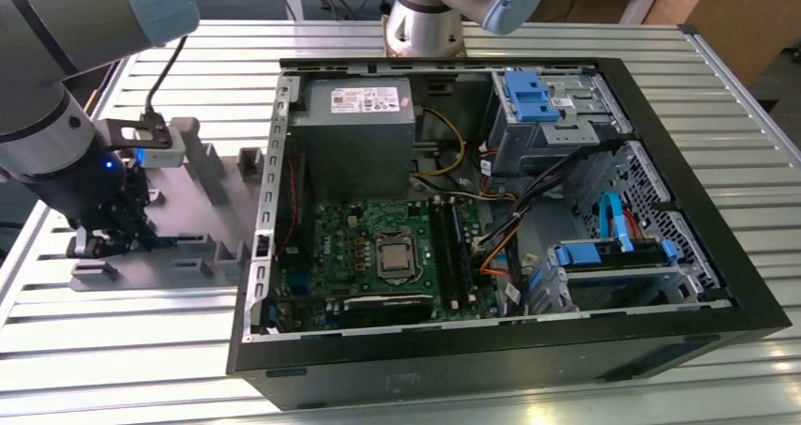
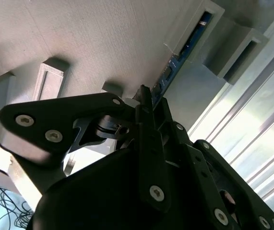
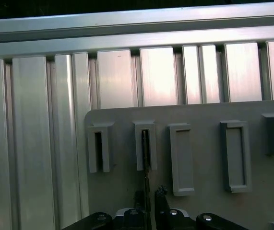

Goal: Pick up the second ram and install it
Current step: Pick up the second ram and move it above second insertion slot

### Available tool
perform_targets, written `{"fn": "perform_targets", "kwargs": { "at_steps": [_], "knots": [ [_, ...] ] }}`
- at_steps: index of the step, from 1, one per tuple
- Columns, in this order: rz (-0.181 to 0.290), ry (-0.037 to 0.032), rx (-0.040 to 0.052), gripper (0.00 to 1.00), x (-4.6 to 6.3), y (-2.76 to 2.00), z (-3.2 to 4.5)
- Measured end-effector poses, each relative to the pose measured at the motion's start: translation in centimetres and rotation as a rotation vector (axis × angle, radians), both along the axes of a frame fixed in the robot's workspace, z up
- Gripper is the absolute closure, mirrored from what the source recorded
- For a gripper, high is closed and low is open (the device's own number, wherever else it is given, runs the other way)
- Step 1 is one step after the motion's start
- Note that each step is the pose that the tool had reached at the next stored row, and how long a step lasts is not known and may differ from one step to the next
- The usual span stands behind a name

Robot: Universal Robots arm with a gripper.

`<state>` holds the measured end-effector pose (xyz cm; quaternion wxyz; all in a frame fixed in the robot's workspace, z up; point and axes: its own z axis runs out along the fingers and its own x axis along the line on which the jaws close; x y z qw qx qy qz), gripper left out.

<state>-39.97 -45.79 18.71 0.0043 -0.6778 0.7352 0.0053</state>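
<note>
The second ram [image 2: 177, 58] stands on edge in a slot of the grey holder tray [image 1: 201, 217], and the pincer [image 3: 149, 195] straddles it (clamped or not, I cannot tell). A skewed or shallow hold could jam the stick against the slot walls or let it slip.

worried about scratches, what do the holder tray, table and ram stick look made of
Holder tray: matte grey plastic, likely; finely textured face. Table: bare metal, probably aluminium; shiny ribbed slats. Ram stick: thin circuit board, seemingly; tiny components on its face.
</note>
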Motion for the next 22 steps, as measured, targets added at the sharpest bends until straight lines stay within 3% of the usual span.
{"fn": "perform_targets", "kwargs": {
  "at_steps": [9, 11, 12, 17, 22],
  "knots": [
    [0.000, -0.0001, 0.0001, 0.77, 0.00, 0.00, 0.06],
    [0.000, -0.0001, 0.0001, 0.79, 0.00, 0.00, 0.06],
    [0.000, -0.0001, 0.0001, 0.85, 0.00, 0.00, 0.07],
    [0.001, -0.0001, 0.0001, 0.86, 0.00, 0.00, 0.08],
    [0.040, -0.0001, 0.0001, 0.86, 0.00, -0.05, 0.08]
  ]
}}
